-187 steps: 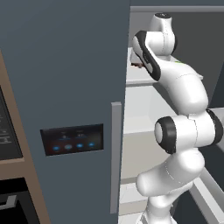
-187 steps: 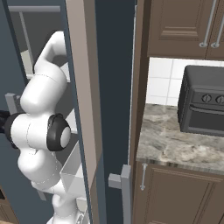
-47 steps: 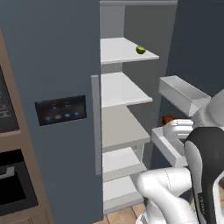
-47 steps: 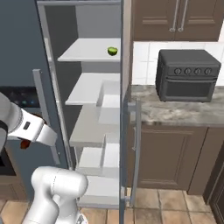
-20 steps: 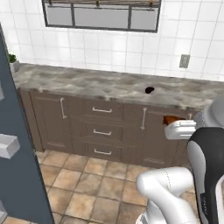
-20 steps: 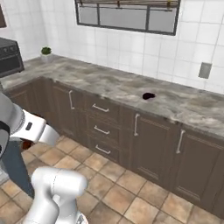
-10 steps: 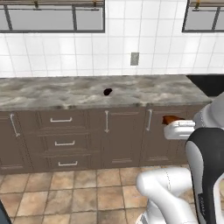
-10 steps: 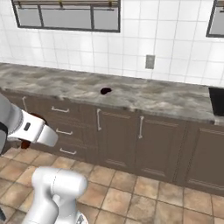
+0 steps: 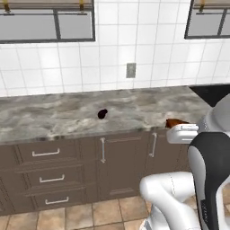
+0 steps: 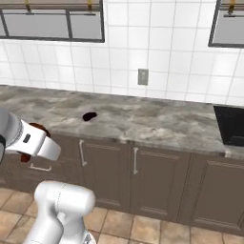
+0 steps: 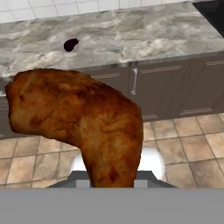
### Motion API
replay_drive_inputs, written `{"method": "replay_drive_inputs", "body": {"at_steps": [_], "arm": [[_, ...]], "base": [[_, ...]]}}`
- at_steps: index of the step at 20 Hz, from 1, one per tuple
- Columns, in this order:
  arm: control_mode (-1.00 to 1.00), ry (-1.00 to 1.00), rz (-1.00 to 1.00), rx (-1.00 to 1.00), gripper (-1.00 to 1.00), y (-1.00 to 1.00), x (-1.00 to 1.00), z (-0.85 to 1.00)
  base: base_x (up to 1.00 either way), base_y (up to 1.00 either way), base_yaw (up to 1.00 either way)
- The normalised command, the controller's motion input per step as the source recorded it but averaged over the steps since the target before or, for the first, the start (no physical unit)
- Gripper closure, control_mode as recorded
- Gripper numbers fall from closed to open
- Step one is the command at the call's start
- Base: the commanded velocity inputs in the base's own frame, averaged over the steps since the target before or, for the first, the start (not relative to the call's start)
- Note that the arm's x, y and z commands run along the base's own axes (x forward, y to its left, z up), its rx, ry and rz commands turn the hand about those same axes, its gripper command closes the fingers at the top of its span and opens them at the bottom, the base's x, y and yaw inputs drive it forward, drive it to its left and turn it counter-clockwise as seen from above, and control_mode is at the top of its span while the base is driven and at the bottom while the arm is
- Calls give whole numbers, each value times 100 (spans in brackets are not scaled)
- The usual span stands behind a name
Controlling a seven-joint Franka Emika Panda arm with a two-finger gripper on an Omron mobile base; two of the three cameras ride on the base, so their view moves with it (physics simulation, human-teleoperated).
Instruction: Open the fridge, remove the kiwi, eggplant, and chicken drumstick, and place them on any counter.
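Observation:
My gripper (image 9: 178, 127) is shut on the chicken drumstick (image 11: 83, 127), a reddish-brown piece that looms large in the hand view and hides the fingertips. It is held at about counter height, in front of the cabinets; the drumstick (image 9: 176, 122) peeks out by the white hand, also seen as the drumstick (image 10: 35, 128). The dark eggplant (image 9: 102, 114) lies on the grey marbled counter (image 9: 54, 117), to the left of the held piece; it is the eggplant (image 10: 88, 116) and the eggplant (image 11: 71, 44) too. The fridge and the kiwi are out of view.
Dark brown cabinets (image 9: 123, 166) with metal handles run under the counter (image 10: 157, 121). A wall outlet (image 9: 130, 70) sits on the white tiles. A black inset (image 10: 231, 125) lies at the counter's right end. Tiled floor (image 11: 188, 144) lies below.
Both base views have swung from the open fridge round to this counter, and are still panning. The drumstick stays in the shut gripper.

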Motion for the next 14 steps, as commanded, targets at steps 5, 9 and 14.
{"method": "replay_drive_inputs", "body": {"at_steps": [5,9,14], "arm": [[100,0,0,0,100,0,0,0],[100,0,0,0,100,0,0,0],[100,0,0,0,100,0,0,0]], "base": [[95,-11,-6],[71,-14,-3],[66,-15,-5]]}}
